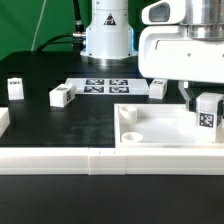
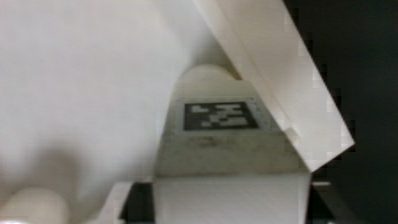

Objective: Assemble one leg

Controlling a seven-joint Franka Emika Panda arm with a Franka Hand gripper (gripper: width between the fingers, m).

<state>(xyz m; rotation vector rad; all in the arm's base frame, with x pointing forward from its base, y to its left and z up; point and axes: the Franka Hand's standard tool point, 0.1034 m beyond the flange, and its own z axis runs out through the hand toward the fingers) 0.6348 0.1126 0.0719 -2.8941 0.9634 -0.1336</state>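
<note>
our gripper (image 1: pixel 207 112) is closed tight on a leg (image 1: pixel 208 112), holding it in the hole at the tray (image 1: pixel 160 125) corner. we think we are screwing the leg into its hole. next we must turn it, let go and grip again to screw it in.

Robotics lab, green backdrop (image 1: pixel 40 25), marker board (image 1: pixel 105 85)

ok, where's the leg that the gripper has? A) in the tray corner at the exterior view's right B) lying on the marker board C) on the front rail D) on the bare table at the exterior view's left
A: the gripper holds the tagged leg in the tray corner, at the exterior view's right.
</note>
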